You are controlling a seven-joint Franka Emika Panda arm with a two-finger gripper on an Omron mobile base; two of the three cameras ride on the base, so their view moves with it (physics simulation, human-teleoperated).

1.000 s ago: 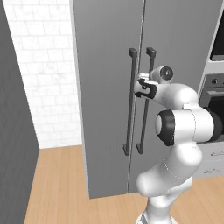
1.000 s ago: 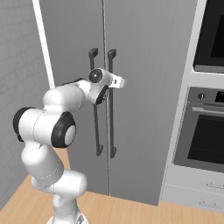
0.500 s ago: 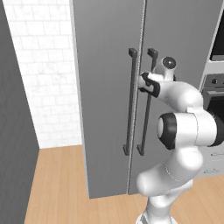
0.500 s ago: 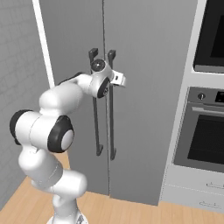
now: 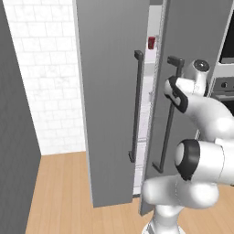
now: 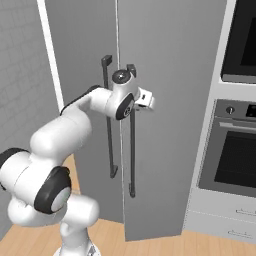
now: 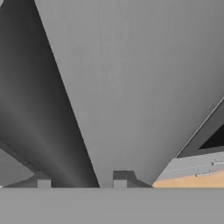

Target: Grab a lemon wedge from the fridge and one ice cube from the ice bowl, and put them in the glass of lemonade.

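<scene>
Right fridge door standing ajar, your arm at the right-hand handle.

You have the gripper against the right door; its tips straddle a dark bar with a gap between them, but you cannot tell if they pinch it. A small red cup shows through the gap on an upper shelf.

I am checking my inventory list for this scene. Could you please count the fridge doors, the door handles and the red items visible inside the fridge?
Tall matte grey fridge doors: 2
Long dark vertical bar handles: 2
Small dark-red cup on an upper shelf, seen through the gap between the doors: 1
Total: 5
</scene>
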